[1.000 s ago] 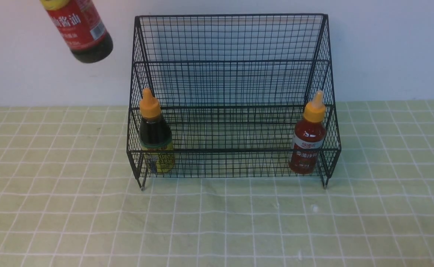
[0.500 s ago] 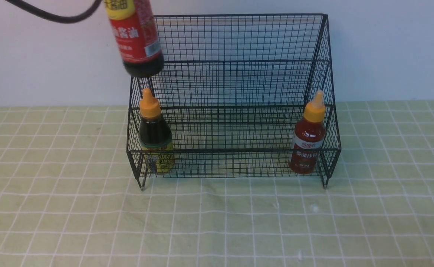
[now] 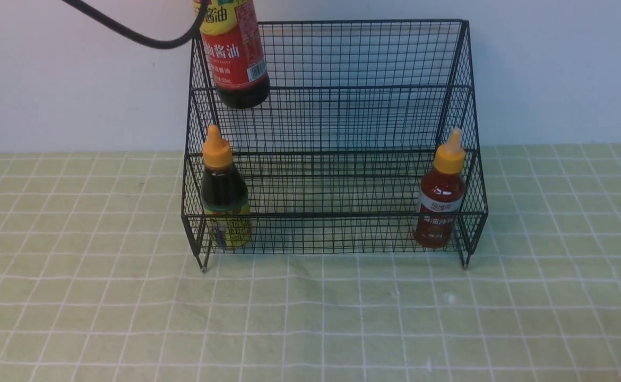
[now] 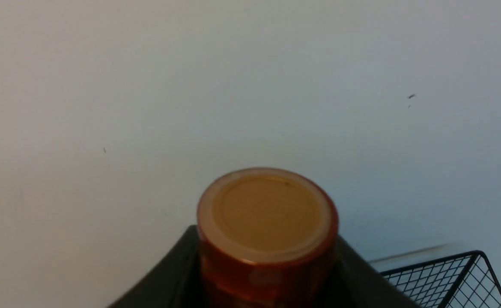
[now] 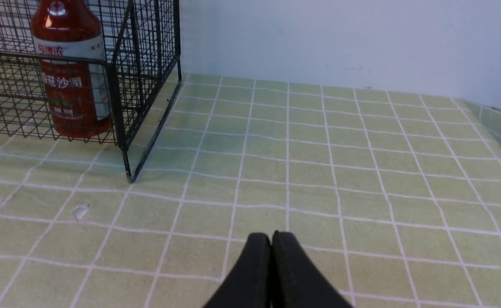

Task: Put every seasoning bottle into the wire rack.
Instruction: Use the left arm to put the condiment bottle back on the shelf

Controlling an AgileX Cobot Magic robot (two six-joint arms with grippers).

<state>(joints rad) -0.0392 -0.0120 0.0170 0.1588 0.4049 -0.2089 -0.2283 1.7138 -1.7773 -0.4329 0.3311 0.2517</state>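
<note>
The tall dark soy-sauce bottle hangs in the air, slightly tilted, at the upper left of the black wire rack, with its base near the upper tier's front rail. My left gripper is shut on it, a black finger on each side of the bottle's top. The short dark bottle stands at the lower tier's left end. At the right end stands the red-sauce bottle. My right gripper is shut and empty, low over the cloth to the right of the rack.
A green checked cloth covers the table, with a white wall behind. A black cable loops across the upper left of the front view. The cloth's right edge shows in the right wrist view.
The soy-sauce bottle has travelled right, from outside the rack's left side to over its upper left part. The two bottles in the rack and the right gripper have not moved.
</note>
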